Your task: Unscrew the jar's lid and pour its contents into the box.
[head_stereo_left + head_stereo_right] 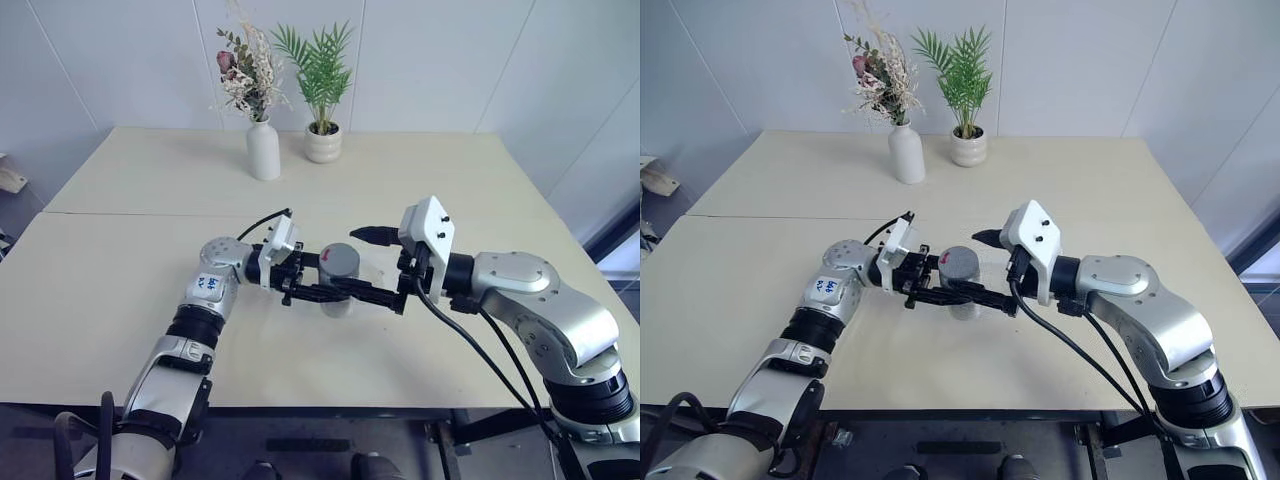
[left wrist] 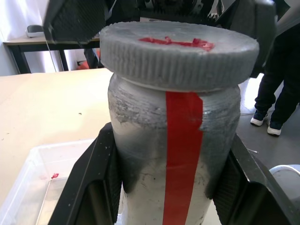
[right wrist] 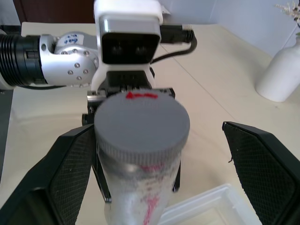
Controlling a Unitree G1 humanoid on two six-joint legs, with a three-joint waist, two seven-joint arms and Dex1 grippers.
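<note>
Capped jar (image 2: 173, 154) in left pincer (image 2: 168, 187); clear box (image 2: 33, 183) below.

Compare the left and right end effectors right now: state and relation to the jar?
The left end effector is shut on the jar, fingers against its body; the right end effector stands open, fingers apart either side of the lid. Left grips below the lid; right sits at lid height. Both have black fingers and meet at the jar above the table.
</note>
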